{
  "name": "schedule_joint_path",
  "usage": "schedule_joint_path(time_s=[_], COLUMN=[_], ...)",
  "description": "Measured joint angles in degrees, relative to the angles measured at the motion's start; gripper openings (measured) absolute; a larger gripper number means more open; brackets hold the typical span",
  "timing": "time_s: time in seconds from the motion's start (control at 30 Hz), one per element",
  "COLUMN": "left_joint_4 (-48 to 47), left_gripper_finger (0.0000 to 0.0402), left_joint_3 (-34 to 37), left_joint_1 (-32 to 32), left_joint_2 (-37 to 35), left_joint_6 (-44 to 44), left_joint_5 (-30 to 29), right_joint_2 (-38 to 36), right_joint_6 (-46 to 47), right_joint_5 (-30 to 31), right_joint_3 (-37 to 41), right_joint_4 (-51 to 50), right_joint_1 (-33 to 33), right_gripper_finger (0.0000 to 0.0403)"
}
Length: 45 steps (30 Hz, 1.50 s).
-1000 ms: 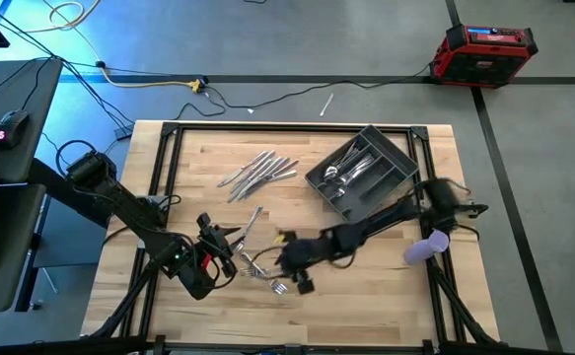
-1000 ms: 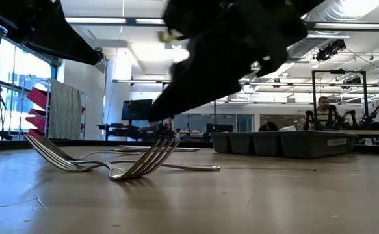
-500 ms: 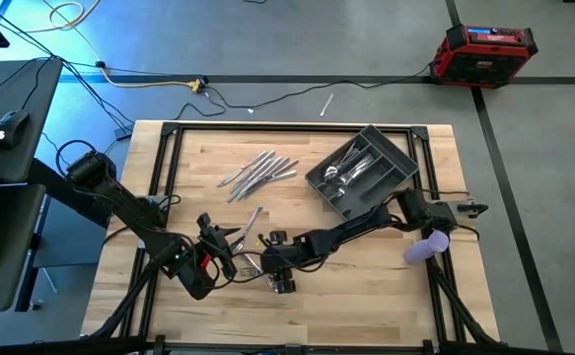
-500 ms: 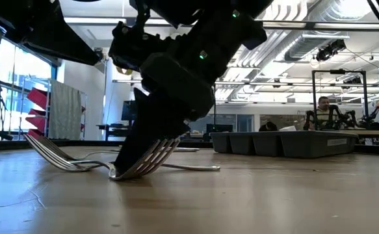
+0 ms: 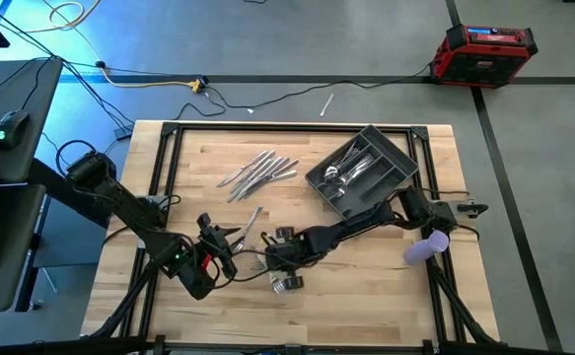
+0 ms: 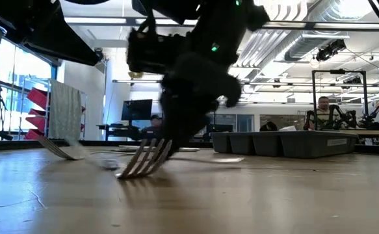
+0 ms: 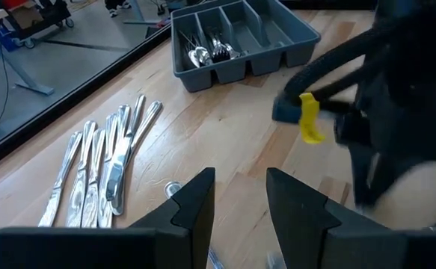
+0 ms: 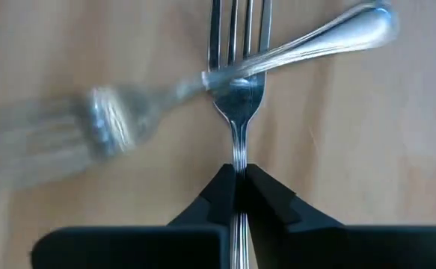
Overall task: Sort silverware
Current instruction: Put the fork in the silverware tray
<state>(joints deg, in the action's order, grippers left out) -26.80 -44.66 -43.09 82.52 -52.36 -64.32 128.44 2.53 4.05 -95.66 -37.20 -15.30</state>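
The right gripper [image 8: 237, 183] was closed on the thin neck of a fork [image 8: 238, 90], near the front middle of the table [image 5: 386, 306]. Another fork [image 8: 105, 123] lay across it, blurred. The left gripper [image 7: 238, 196] waited just beside, with its fingers apart and empty. A few pieces already lay in the tray [image 5: 391, 177], while a row of knives [image 5: 257, 173] and the loose forks remained unsorted. The forks under the arms were hard to count.

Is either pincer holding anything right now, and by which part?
The right pincer is shut on a shiny silver metal fork, gripping its slim handle just behind the head. The left pincer is open and holds nothing.
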Motion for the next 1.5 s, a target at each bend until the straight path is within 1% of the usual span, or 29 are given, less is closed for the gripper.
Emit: schedule_joint_path(time_s=[0.1,0.27,0.37,0.47,0.57,0.73,0.83,0.9,0.97,1.03,1.1,1.2,1.3,1.4,1.5], left_joint_4=[0.0,0.0,0.0,0.1,0.1,0.1,0.1,0.1,0.1,0.1,0.1,0.1,0.1,0.1,0.2], left_gripper_finger=[0.0104,0.0103,0.0104,0.0103,0.0104,0.0104,0.0104,0.0104,0.0103,0.0104,0.0103,0.0103,0.0103,0.0103,0.0104], left_joint_3=[0.0,0.0,0.0,0.0,0.0,0.0,0.0,0.0,0.0,0.0,0.0,0.0,0.0,0.0,0.0], left_joint_1=[0.0,0.0,0.0,0.0,0.0,0.0,0.0,0.0,0.0,0.0,0.0,0.0,0.0,-0.1,-0.1], left_joint_2=[0.0,0.0,0.0,0.0,0.0,0.0,0.0,0.0,0.0,0.0,0.0,0.0,0.0,0.0,0.0], left_joint_6=[0.0,0.0,0.0,-0.1,-0.1,-0.1,-0.1,-0.1,-0.1,-0.2,-0.1,-0.2,-0.2,-0.2,-0.2], left_joint_5=[0.2,0.2,0.4,0.3,0.3,0.0,0.0,0.0,0.0,0.3,0.3,0.6,0.8,1.0,1.7], right_joint_2=[0.0,-0.2,-0.2,-0.2,-0.3,-0.2,-0.2,-0.2,-0.2,-0.2,-0.4,-1.1,-2.6,-5.6,-9.3], right_joint_6=[-0.6,-2.5,-2.5,-2.9,-5.5,-6.5,-6.5,-5.8,-4.5,-3.4,-2.2,-0.7,-0.2,-8.3,-18.6], right_joint_5=[0.1,0.1,0.0,0.0,0.0,0.0,1.3,2.3,4.4,7.9,11.6,13.6,16.2,17.5,17.9], right_joint_3=[-5.4,-11.7,-13.7,-13.9,-13.0,-11.3,-11.3,-11.3,-11.3,-11.3,-11.3,-11.3,-11.3,-11.3,-11.3], right_joint_4=[-13.3,-32.2,-40.3,-45.6,-46.2,-38.6,-37.9,-40.5,-45.3,-48.7,-50.4,-52.7,-52.8,-52.7,-52.7], right_joint_1=[1.1,2.2,2.7,2.7,2.9,4.5,5.4,5.7,5.8,5.8,5.8,5.8,5.8,6.4,9.1], right_gripper_finger=[0.0003,0.0002,0.0001,0.0001,0.0000,0.0000,0.0000,0.0000,0.0000,0.0000,0.0000,0.0000,0.0000,0.0000,0.0000])
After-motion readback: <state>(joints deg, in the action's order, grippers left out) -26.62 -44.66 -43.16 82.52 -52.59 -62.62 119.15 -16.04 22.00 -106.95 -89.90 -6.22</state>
